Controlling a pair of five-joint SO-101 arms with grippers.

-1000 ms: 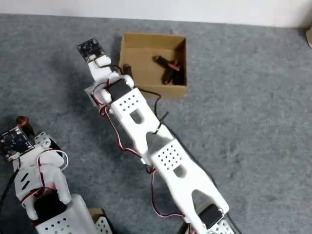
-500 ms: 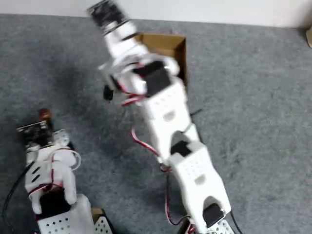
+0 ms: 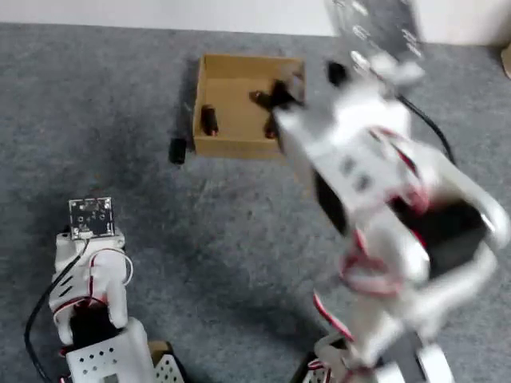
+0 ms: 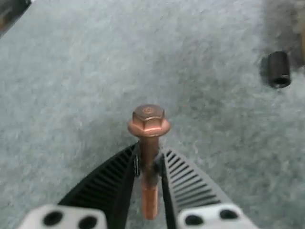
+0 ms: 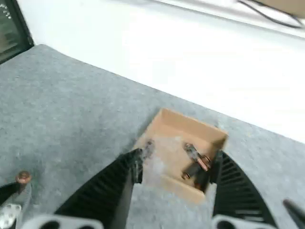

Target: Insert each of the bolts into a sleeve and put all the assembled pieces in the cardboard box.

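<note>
High view: brown cardboard box (image 3: 239,147) sits at the far side of the grey felt desk (image 3: 120,96). Dark bolt-and-sleeve assembled pieces (image 3: 209,120) lie inside it, one by the left wall and more toward the right wall. A loose black cylindrical sleeve (image 3: 177,151) lies on the desk just outside the box's near left corner. My left arm (image 3: 88,279) is at the near left, well apart from the box. My right arm (image 3: 375,183) is blurred, high over the right side of the desk next to the box.

Left wrist view: my left tool (image 4: 148,167) is clenched on a copper hex-flange bolt (image 4: 148,121), gripping the shank. The head sticks out past the fingertips and the plain end runs back between the fingers. The sleeve (image 4: 278,69) lies on its side on the desk, well apart from the bolt.

Right wrist view: my right tool (image 5: 177,162) is released, fingers spread wide with nothing between them, above the desk. The box (image 5: 190,128) shows between the fingers, with the assembled pieces (image 5: 195,164) in it. The bolt (image 5: 22,178) in my left tool shows off to one side.
</note>
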